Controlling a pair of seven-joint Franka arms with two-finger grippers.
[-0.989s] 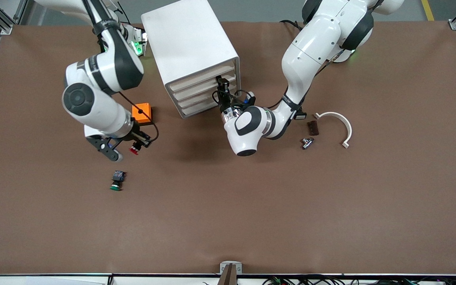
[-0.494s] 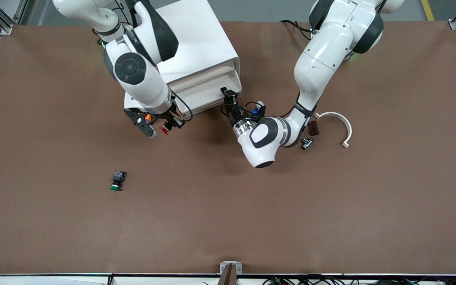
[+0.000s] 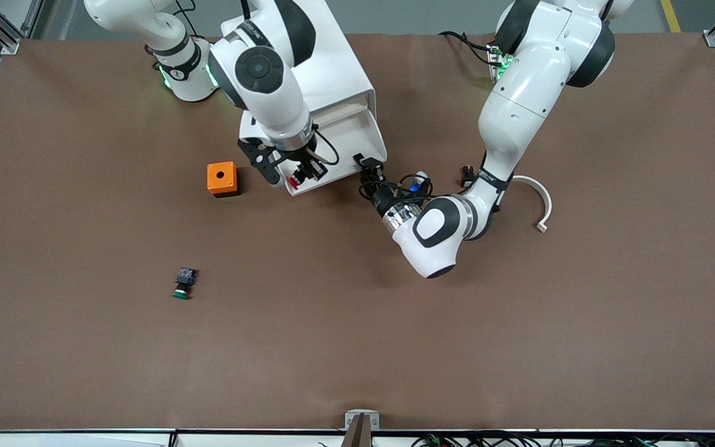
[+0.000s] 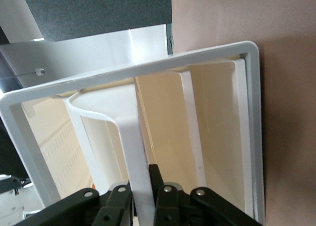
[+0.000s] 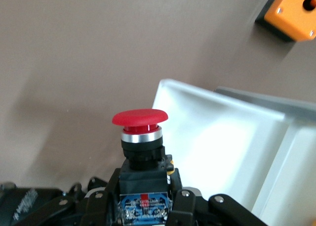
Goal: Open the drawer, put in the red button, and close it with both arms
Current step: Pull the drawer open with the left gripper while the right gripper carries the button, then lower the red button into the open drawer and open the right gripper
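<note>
Two white robot arms are working at a brown surface (image 3: pixel 519 323) around a white drawer cabinet (image 3: pixel 308 68). The drawer (image 3: pixel 357 146) is now being pulled further out, where a second ago it was only beginning to open. The left tool (image 3: pixel 370 166) is clenched on the drawer's thin white handle (image 4: pixel 132 152), pulling it open at the corner toward the left arm's end of the surface.

The right arm has swung across from beside the orange box (image 3: pixel 221 178) in that same second. Its right tool (image 3: pixel 300 175) is now hovering over the front edge of the open drawer, gripping the red button (image 5: pixel 139 132) by its black-and-blue body, red cap pointing away from the wrist.

The opening step is still under way and the button appears nearly placed for release into the drawer. A green-capped button (image 3: pixel 182 283) is lying untouched, nearer the front camera, and a white curved piece (image 3: pixel 540 198) is lying beside the left arm.
</note>
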